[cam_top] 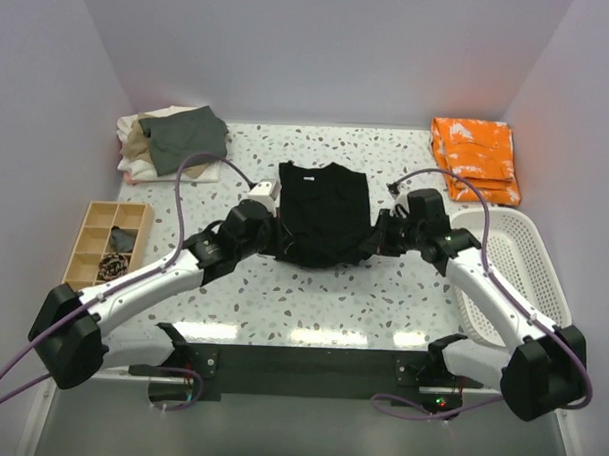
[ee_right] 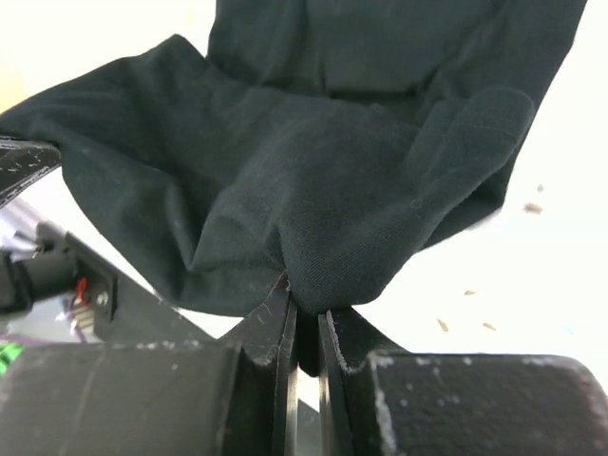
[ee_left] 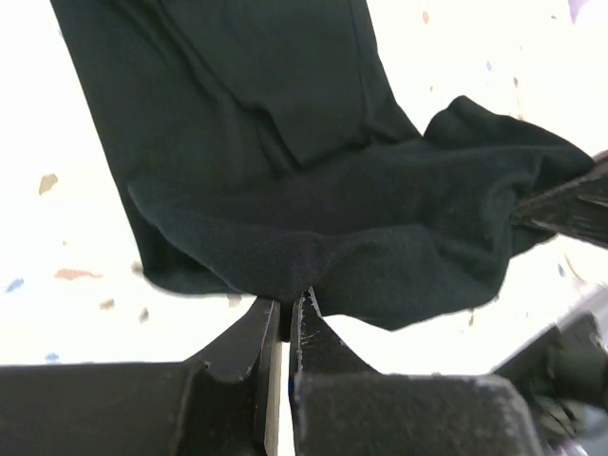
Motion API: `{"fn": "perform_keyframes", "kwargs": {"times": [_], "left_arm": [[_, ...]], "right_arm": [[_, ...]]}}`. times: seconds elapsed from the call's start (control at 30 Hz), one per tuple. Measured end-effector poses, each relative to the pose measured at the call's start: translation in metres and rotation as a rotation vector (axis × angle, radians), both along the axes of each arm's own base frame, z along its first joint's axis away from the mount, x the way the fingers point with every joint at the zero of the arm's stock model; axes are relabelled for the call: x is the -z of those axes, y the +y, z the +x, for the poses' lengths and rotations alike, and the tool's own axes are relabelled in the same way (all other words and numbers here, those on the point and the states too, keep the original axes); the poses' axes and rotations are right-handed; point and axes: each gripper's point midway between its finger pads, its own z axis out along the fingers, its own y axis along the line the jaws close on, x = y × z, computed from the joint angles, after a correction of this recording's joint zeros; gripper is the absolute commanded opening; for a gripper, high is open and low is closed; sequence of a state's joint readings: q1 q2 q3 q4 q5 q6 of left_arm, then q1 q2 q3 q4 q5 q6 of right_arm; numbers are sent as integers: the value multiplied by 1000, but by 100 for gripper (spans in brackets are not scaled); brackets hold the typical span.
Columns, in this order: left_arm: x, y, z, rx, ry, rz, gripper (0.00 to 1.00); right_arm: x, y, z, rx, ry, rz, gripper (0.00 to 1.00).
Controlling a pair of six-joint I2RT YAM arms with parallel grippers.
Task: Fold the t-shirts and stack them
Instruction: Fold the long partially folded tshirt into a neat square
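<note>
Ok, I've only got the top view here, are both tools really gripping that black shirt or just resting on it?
Observer: The left wrist camera shows the left tool shut on a bunched fold at the edge of the black t-shirt.
Operator: And the right one?
Observer: The right tool also has a pinch of cloth clamped in it.
Operator: Is that edge lifted?
Observer: It humps up between the two tools, while the far part lies flat on the table.
</note>
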State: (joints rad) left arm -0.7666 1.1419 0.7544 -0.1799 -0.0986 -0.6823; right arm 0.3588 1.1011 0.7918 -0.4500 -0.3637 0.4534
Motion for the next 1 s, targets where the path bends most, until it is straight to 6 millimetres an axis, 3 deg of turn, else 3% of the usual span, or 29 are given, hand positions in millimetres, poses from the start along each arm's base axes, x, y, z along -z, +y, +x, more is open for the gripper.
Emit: {"fn": "perform_keyframes", "kwargs": {"times": [0.13, 0.33, 0.57, 0.6, 0.7, 0.73, 0.77, 0.83, 0.87, 1.0], "left_arm": [[4, -3, 36, -34, -11, 35, 0], [19, 10, 89, -81, 10, 68, 0], [9, 9, 159, -99, -42, 47, 0], [9, 8, 168, -99, -48, 41, 0], [13, 7, 195, -98, -57, 30, 0], [16, 8, 202, -98, -55, 28, 7], [20, 9, 210, -100, -52, 26, 46], [34, 12, 225, -98, -44, 31, 73], [39, 14, 231, -101, -38, 31, 100], [68, 27, 249, -119, 0, 42, 100]], "right_arm": [[-1, 5, 29, 3, -2, -43, 6], [1, 16, 80, 8, -5, -83, 6], [5, 22, 146, 38, -16, -86, 5], [7, 21, 155, 44, -12, -85, 6], [16, 21, 184, 56, 0, -82, 23], [19, 22, 193, 58, 2, -78, 30], [25, 21, 203, 60, 7, -78, 42], [38, 20, 224, 70, 13, -79, 48], [42, 19, 229, 75, 15, -80, 51], [56, 5, 247, 108, 15, -86, 54]]}}
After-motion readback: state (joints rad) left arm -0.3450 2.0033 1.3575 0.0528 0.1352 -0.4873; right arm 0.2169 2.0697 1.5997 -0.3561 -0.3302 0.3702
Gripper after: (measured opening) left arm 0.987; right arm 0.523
